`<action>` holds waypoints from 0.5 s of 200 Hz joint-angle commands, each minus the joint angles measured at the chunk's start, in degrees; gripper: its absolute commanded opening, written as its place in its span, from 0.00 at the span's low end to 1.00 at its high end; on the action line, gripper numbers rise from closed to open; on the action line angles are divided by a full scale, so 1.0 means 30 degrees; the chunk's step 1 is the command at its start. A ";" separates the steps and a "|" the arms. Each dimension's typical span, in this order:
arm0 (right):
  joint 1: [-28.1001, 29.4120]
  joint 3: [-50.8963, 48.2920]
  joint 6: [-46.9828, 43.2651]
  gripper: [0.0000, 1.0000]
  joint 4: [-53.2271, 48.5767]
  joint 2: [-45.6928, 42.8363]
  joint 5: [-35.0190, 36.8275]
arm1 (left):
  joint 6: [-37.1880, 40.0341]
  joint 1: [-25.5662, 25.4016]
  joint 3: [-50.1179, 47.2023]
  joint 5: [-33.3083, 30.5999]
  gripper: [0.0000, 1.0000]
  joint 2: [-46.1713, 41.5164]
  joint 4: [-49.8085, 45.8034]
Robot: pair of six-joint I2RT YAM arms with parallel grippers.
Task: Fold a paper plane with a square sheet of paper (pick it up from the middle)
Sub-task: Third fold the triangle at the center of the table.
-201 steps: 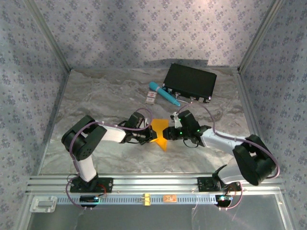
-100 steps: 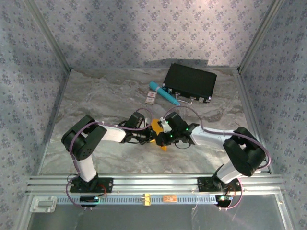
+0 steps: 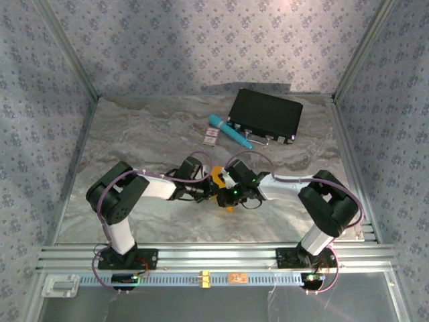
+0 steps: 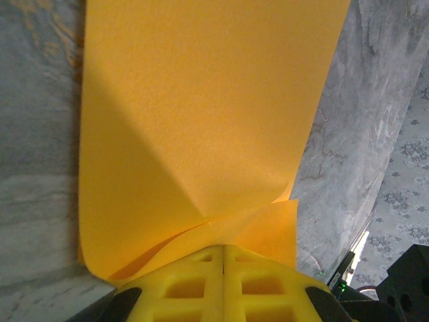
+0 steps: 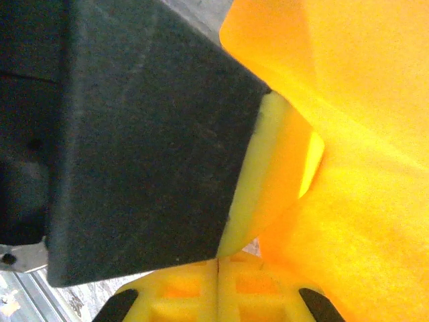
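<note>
The square sheet of paper [image 3: 217,177] is orange-yellow and bent, held up off the table at mid-front. My left gripper [image 3: 213,190] is shut on its edge. In the left wrist view the paper [image 4: 201,121] spreads away from the closed yellow tips of the left gripper [image 4: 223,249], with a fold line running in. My right gripper [image 3: 223,193] has its jaws together right beside the left one. In the right wrist view the right gripper [image 5: 218,260] is shut, touching the left gripper's yellow finger [image 5: 265,174]. There the paper [image 5: 362,134] lies to the right. I see no paper between the right tips.
A black case [image 3: 265,115] lies at the back right. A teal pen [image 3: 229,131] and a small white-and-red card [image 3: 212,138] lie just left of it. Metal frame posts and patterned walls bound the marbled table [image 3: 134,141].
My right gripper has swung left, up against the paper and the left gripper, and has shut. The left arm keeps its hold and has barely moved.
</note>
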 commanded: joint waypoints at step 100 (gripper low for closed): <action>-0.0635 -0.1839 0.0405 0.04 0.0131 -0.0901 -0.0389 | 0.0551 -0.0085 0.0133 -0.0675 0.00 0.0629 -0.1516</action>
